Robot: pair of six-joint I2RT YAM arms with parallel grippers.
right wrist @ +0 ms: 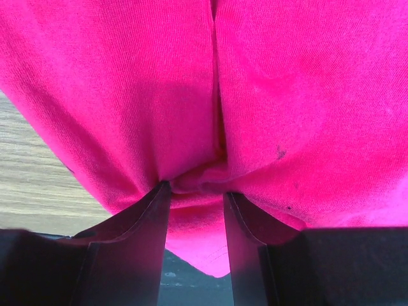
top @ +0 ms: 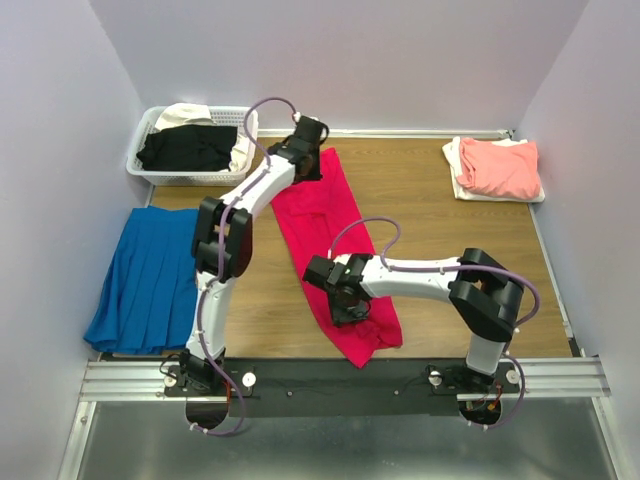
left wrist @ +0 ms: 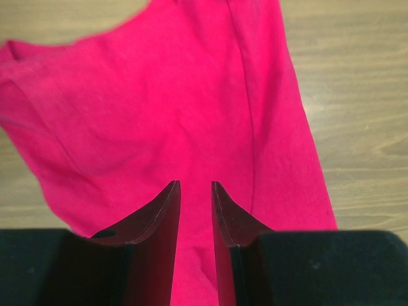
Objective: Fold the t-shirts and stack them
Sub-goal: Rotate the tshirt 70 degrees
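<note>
The crimson-red t-shirt (top: 320, 215) lies as a long narrow strip on the wooden table, running from the back centre to the near edge. My left gripper (top: 308, 160) is at its far end. In the left wrist view its jaws (left wrist: 196, 185) are nearly closed, with red cloth (left wrist: 159, 95) below them. My right gripper (top: 348, 305) is over the shirt's near part. In the right wrist view its jaws are part open around a puckered bunch of red cloth (right wrist: 287, 83). A salmon-pink t-shirt (top: 497, 165) lies folded on a white one (top: 462, 188) at the back right.
A white lattice basket (top: 140, 150) at the back left holds a black t-shirt (top: 190, 150) and a cream one (top: 185, 115). A blue pleated cloth (top: 150, 265) lies along the left side. The red shirt's near end hangs over the table's front edge by the metal rail (top: 340, 375).
</note>
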